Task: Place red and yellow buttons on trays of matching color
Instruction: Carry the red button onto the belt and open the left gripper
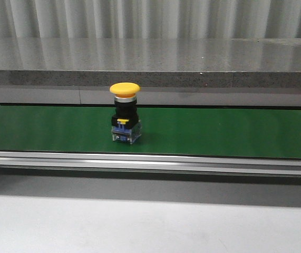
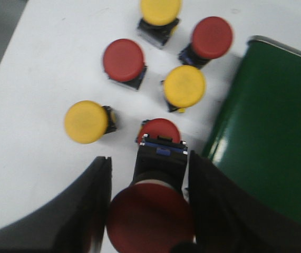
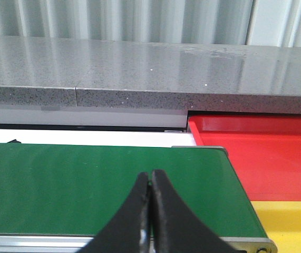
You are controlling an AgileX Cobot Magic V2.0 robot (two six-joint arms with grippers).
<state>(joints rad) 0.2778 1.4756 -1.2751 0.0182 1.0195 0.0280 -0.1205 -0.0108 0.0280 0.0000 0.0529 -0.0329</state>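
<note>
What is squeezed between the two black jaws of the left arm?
A red button, held roughly upright with its cap nearest the camera. The left wrist view shows it.

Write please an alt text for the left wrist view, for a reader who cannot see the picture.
The left gripper holds a red button between its two dark fingers, above a white table. On the table lie three yellow buttons and three more red ones, slightly blurred. The green belt runs along one side.
</note>
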